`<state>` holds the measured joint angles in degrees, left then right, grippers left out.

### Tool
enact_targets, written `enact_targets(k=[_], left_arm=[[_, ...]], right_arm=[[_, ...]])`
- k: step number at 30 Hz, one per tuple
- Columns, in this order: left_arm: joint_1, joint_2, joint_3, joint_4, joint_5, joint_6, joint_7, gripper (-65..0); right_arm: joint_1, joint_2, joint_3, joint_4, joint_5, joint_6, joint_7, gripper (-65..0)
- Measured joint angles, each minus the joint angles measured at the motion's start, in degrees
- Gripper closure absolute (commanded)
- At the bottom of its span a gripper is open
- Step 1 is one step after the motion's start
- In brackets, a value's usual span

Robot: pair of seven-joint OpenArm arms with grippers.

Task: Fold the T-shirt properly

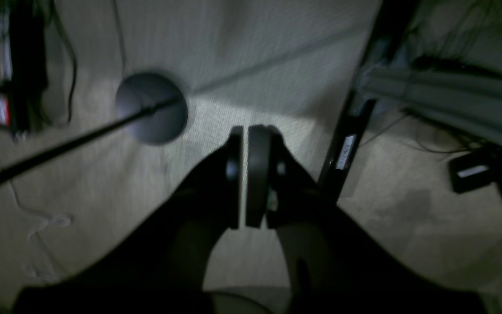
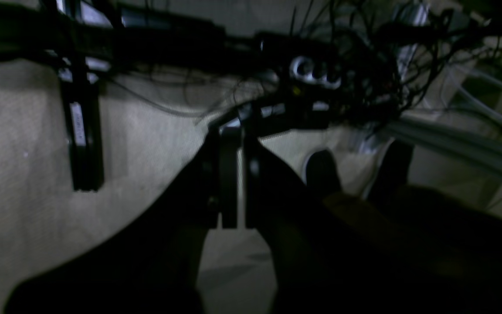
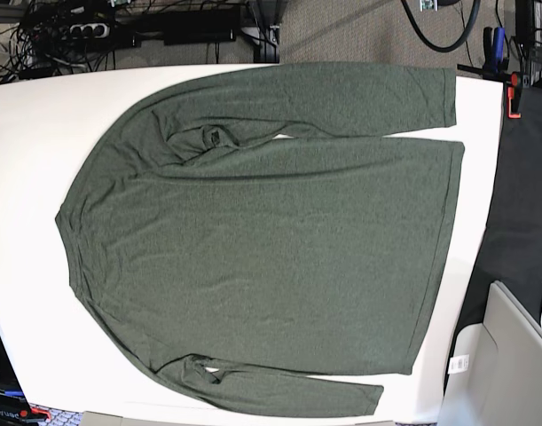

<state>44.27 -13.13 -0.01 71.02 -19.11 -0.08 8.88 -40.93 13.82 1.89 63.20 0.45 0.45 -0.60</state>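
**Inspector A:** We are finding the T-shirt [image 3: 262, 248] lying flat across the white table [image 3: 31, 151], filling the middle of the base view. Its collar end is pointing to the left of the frame, its hem to the right. One long sleeve is running along the upper edge, the other along the lower edge, both laid in beside the body.

**Inspector B:** We are noting a black cloth [image 3: 523, 204] lying at the right edge of the frame, apart from the shirt.

**Inspector A:** Neither arm is showing in the base view. In its wrist view, the left gripper [image 1: 244, 174] is hanging over carpet with its jaws pressed together, holding nothing.

**Inspector B:** We are recording the same for the right gripper [image 2: 233, 183]: jaws together, nothing between them, carpet and tangled cables beyond. A round lamp base [image 1: 151, 108] is sitting on the floor in the left wrist view.
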Motion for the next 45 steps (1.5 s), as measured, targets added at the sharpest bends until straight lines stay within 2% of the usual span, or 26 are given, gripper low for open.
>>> enact_targets(k=[8,12,17,22,36,38,41,45], left_arm=[[8.2,1.05,-6.99,15.76,-0.15,0.15,0.57,-0.3],[8.28,1.09,-10.05,21.88,-0.17,-0.44,0.74,-0.3],[8.44,1.03,-14.67,30.75,-0.15,0.26,8.37,-0.3],[8.24,1.11,-14.73,37.11,-2.25,-0.31,10.93,-0.4],[2.71,1.2,-14.73,46.9,-3.65,-0.24,19.82,-0.6],[1.55,1.22,-14.78,47.25,-6.47,-0.2,20.68,-2.3],[0.13,1.27,-16.44,46.99,-13.09,-0.44,25.83,-5.4],[-4.79,1.22,-22.23,46.75,-21.53,-0.07,33.83,-6.6]], right_arm=[[-7.08,0.7,6.84,13.64,-0.11,-0.24,-0.74,-0.3],[-8.35,0.44,8.61,20.24,0.02,0.15,-7.02,-0.3],[-9.27,0.59,10.62,28.11,-0.09,-0.26,-12.17,-0.2],[-10.03,0.33,12.76,32.81,0.09,-0.04,-14.1,-0.2],[-14.86,0.26,12.98,46.58,0.17,0.13,-13.77,-0.2],[-14.84,0.28,12.98,47.34,0.17,0.15,-13.73,-0.2],[-14.95,0.28,12.98,47.36,0.17,0.15,-13.77,-0.2],[-14.86,0.33,13.07,47.36,0.17,0.15,-13.75,-0.2]])
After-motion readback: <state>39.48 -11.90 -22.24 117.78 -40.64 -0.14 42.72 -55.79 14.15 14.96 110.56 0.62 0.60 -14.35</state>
